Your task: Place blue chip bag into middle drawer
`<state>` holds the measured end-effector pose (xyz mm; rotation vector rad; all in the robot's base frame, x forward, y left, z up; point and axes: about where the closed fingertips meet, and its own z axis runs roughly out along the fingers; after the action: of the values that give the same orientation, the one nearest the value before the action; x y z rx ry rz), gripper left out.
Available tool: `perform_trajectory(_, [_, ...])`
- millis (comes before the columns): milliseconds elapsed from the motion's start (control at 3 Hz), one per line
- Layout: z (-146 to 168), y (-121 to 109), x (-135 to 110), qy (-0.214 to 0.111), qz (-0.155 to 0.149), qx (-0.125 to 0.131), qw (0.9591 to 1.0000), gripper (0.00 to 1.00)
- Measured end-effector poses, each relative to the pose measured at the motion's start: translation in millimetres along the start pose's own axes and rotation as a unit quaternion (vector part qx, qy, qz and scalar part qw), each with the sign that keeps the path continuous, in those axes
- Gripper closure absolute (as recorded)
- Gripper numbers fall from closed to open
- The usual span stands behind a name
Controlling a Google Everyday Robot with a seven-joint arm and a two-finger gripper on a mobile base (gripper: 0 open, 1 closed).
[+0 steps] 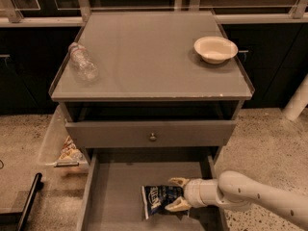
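Observation:
The blue chip bag [157,199] lies on the flat grey floor of the middle drawer [118,189], which is pulled out at the bottom of the view. It is dark blue with white lettering. My gripper [175,194] reaches in from the right, low inside the drawer, at the bag's right end. Its two cream fingers [178,181] are spread apart, one on each side of that end, so the gripper is open.
Above is a drawer front with a brass knob [152,137]. A clear plastic bottle [82,65] and a cream bowl [215,48] sit on the cabinet top [149,57]. A clear bin [61,143] with a snack pack stands at the left. A white post [298,100] stands at the right.

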<state>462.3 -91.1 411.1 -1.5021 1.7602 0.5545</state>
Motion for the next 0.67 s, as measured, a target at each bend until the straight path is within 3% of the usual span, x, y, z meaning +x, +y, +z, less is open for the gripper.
perform_trajectory(333, [-22.0,2.1,-20.9,-0.004,-0.031,0.005,0.9995,0.00])
perform_trajectory(667, [-59.6,8.0,-38.4,0.004,-0.063,0.016,0.9979,0.00])
